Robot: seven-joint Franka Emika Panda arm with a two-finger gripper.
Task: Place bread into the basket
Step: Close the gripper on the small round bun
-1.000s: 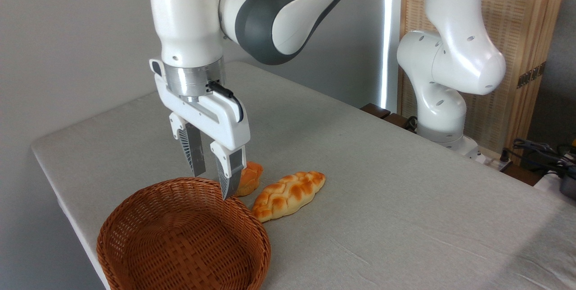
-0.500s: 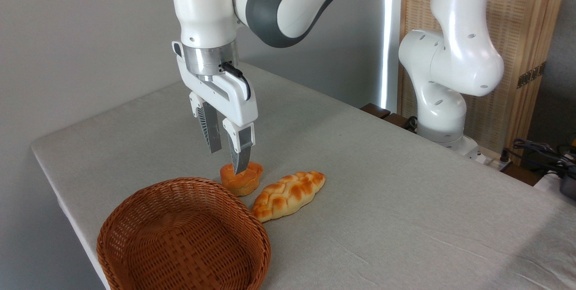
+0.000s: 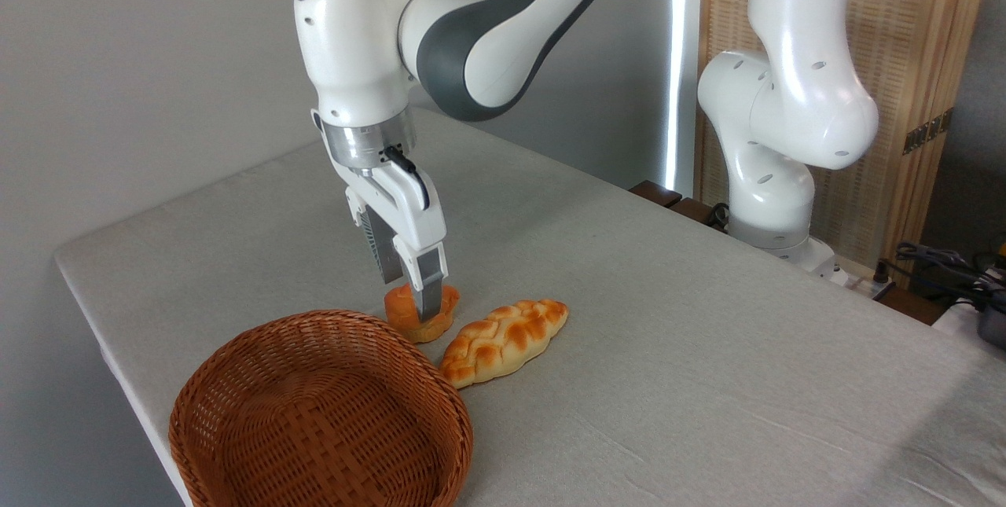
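The white two-finger gripper, jaws parted, straddles a squat orange-golden bun beside the empty wicker basket; seemingly soft and light, best pinched gently across its sides.

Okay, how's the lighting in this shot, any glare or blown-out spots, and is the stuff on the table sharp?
In the fixed camera view, light is soft and even; the one blown-out spot is the bright window strip behind the arm. The bun, braided loaf and wicker basket are sharp with faint shadows. The end effector shows no motion blur, and the table has no glare.
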